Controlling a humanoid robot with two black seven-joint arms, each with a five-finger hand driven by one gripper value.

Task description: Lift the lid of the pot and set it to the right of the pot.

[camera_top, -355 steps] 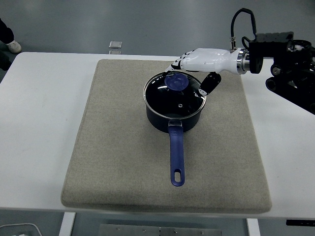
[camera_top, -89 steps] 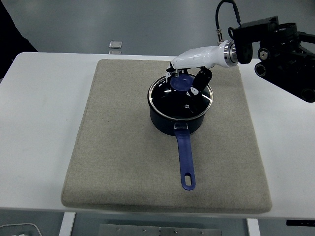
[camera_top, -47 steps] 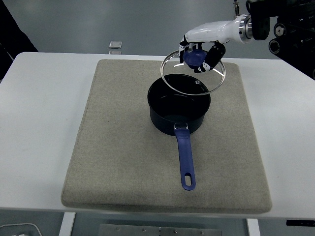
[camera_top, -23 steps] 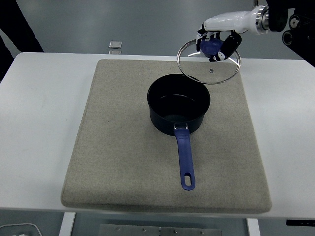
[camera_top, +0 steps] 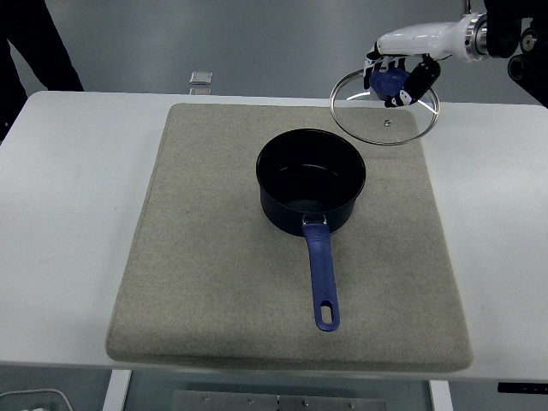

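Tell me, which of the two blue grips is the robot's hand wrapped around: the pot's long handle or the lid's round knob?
The lid's round knob. The right hand grips it, holding the lid in the air, while the pot's long handle lies untouched on the mat.

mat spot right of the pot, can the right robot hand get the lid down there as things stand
Probably yes. The right robot hand holds the glass lid by its blue knob, up over the mat's far right corner; nothing lies on the bare mat right of the pot.
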